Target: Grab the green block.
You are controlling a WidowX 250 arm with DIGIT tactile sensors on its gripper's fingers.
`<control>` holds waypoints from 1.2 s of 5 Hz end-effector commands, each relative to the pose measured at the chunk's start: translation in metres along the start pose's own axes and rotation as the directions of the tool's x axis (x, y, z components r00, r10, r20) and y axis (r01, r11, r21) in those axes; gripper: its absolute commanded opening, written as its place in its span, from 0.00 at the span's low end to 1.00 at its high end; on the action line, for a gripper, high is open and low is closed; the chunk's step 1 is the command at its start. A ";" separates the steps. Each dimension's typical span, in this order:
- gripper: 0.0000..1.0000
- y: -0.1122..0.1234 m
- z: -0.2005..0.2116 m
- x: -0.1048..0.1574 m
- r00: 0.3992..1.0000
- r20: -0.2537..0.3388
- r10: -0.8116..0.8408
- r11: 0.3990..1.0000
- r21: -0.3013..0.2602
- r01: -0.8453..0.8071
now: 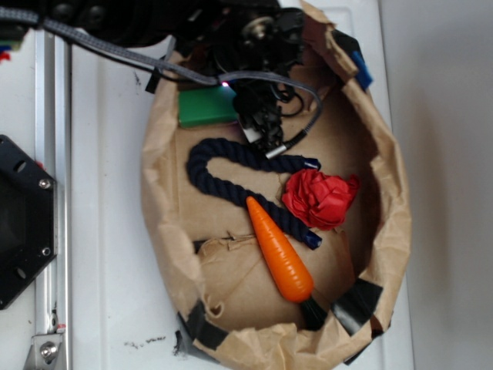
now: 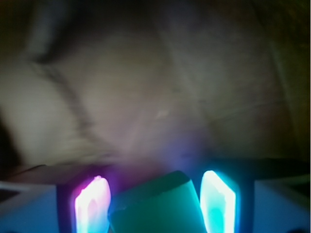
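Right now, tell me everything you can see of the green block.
The green block is a small bright-green rectangular brick with smooth flat faces, probably plastic or painted wood. It is held in the gripper above the brown paper at the bag's upper left, its right end hidden under the tool. The wrist view shows it between the two glowing fingers.

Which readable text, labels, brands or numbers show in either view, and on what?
None readable. The green block, rope, red wad, carrot and paper bag carry no visible print. Small dark marks on the white table are too small to read. The wrist view is blurred; no text shows.
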State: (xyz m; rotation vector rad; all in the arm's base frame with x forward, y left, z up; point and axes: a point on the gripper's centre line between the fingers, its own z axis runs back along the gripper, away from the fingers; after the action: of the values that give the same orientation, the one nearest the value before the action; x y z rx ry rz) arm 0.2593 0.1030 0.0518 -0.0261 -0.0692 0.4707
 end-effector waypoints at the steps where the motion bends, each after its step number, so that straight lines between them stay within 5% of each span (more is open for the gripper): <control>1: 0.00 -0.068 0.113 0.014 0.973 0.209 -0.103 0.964 -0.219 0.149; 3: 0.00 -0.095 0.154 0.008 0.956 0.231 -0.182 0.956 -0.184 0.227; 6: 0.00 -0.087 0.154 -0.010 0.977 0.124 -0.172 0.977 -0.102 0.185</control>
State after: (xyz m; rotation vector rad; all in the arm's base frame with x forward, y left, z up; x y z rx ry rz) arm 0.2782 0.0204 0.1810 -0.1019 -0.1294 0.3025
